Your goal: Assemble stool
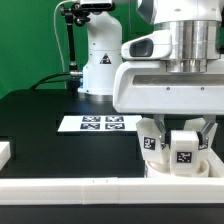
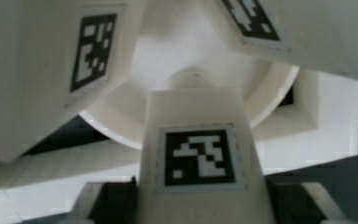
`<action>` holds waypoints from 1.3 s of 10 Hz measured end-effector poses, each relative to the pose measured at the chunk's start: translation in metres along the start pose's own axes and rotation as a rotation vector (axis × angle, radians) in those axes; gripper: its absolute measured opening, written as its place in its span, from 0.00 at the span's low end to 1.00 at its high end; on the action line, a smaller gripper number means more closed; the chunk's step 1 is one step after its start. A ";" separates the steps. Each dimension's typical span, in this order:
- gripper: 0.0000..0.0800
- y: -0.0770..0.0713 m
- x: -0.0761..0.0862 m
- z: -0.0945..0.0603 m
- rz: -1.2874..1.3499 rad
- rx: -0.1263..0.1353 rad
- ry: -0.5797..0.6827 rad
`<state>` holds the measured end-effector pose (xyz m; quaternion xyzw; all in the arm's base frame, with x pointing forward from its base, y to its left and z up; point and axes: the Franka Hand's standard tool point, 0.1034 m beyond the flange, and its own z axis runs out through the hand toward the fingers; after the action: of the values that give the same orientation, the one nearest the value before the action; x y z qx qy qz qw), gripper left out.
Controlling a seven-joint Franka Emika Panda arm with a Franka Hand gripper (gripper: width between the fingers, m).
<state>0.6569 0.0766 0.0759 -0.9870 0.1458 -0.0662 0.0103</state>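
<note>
At the exterior view's far left, the end of a white block (image 1: pixel 4 152) is seen lying on the black desk (image 1: pixel 40 120). Along the near edge of the desk a long white border rail (image 1: pixel 70 188) is laid from left to right. Farther back, near the middle, the marker board (image 1: pixel 98 124) is seen flat on the desk, and behind it a white robot base (image 1: pixel 100 60) with a black stand (image 1: pixel 72 40) just beside it.

Toward the exterior view's right, the arm's large white wrist housing (image 1: pixel 165 85) is lowered over the stool parts. Beneath it the gripper (image 1: pixel 183 140) is seen, its fingers drawn close on a tagged stool leg (image 1: pixel 183 148) that is held upright. A second tagged leg (image 1: pixel 153 142) stands just to the left of it. Both legs rise from the round seat (image 1: pixel 175 166), which lies on the desk just behind the border rail, at the right.

In the wrist view, the held leg (image 2: pixel 202 140) is shown close up with its tag facing the camera, meeting the round seat (image 2: pixel 176 110). Two more tagged legs (image 2: pixel 98 45) (image 2: pixel 256 20) are seen standing on the seat beyond it. The fingertips themselves are not clearly made out there.
</note>
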 end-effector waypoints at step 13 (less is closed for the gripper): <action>0.43 -0.006 -0.007 0.001 0.900 0.019 -0.030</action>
<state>0.6520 0.0848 0.0741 -0.8260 0.5599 -0.0421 0.0491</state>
